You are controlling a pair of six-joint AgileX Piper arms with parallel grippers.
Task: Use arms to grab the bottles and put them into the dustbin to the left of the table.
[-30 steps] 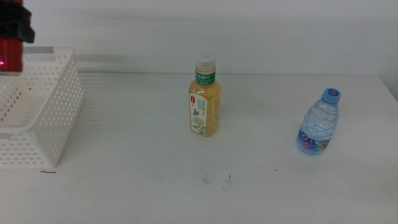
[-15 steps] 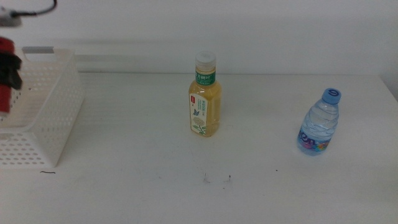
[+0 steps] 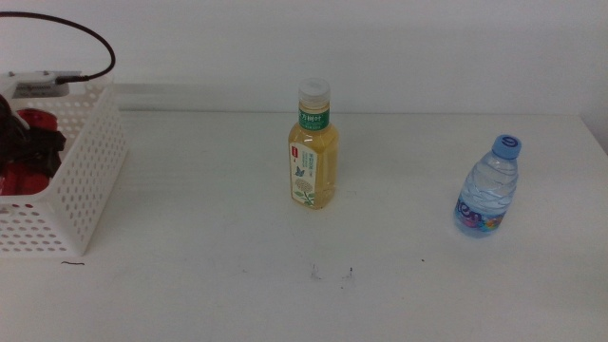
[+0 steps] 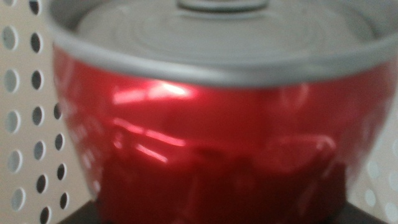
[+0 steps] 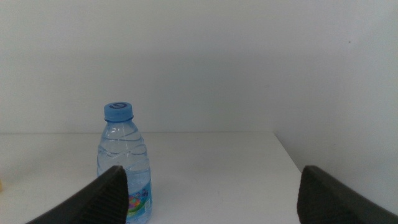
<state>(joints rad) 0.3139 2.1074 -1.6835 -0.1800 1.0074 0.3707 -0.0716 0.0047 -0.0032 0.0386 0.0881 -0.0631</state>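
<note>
Your white surface [image 3: 237, 285] carries 2 bottles untouched: the yellow tea bottle [image 3: 312, 152] mid-way and the blue-capped water bottle [image 3: 488, 187] to its right. At the far left, the perforated white dustbin [image 3: 90, 161] now holds your left tool [image 3: 28, 147], which has dropped from above the rim to down inside it, clamped on the red cola can [image 4: 211, 130]. Release looks next. Your right tool [image 5: 211, 193] waits, jaws wide apart, facing the water bottle.

The slim red metal can [image 3: 21, 152] sits inside the white perforated plastic basket [image 3: 90, 180]. The yellow tea bottle [image 3: 312, 152] and the clear blue-capped water bottle [image 3: 488, 188] stand upright on the white table [image 3: 237, 266], well apart.
</note>
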